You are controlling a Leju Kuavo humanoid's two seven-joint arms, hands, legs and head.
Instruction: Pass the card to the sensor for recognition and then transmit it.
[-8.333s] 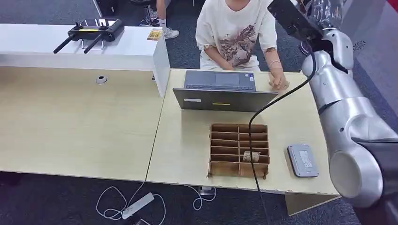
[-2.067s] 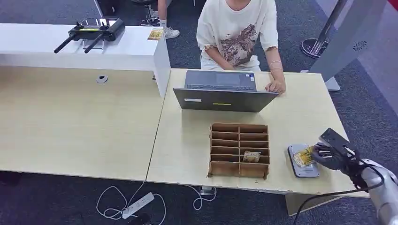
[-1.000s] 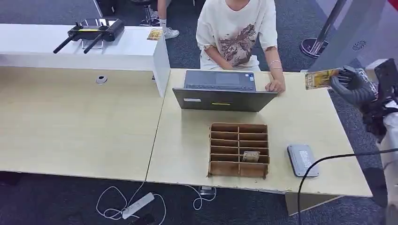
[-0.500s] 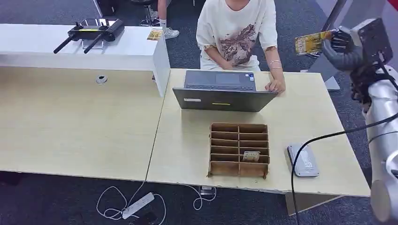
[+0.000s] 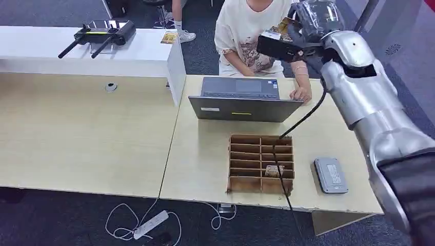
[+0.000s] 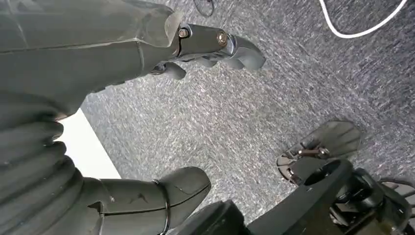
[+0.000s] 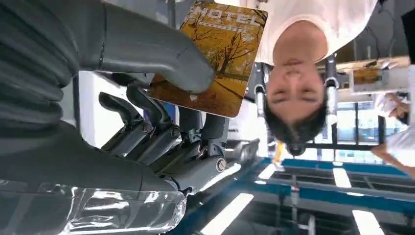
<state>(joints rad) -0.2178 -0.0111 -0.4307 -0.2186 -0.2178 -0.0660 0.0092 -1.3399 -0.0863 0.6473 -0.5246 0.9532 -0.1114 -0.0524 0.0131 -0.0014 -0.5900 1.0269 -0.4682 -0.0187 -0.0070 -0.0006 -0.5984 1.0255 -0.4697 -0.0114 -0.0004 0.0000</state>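
Since the frame half a second earlier, the right hand (image 5: 308, 20) had swung leftward from the counter's right side to a raised position in front of the seated person (image 5: 254, 36), carrying the card (image 7: 215, 56) with it. The sensor (image 5: 331, 175), a grey pad on the counter (image 5: 92, 133), and the cardboard sorter box (image 5: 261, 164) had not moved; a second card stood in one of its compartments. Left hand (image 6: 147, 58) hung over grey carpet, fingers loosely apart, holding nothing. Right hand: thumb pressed the card against the dark fingers (image 7: 147, 132). The card showed yellow autumn trees and the word "HOTEL". Laptop (image 5: 243, 100) sat open before the person.
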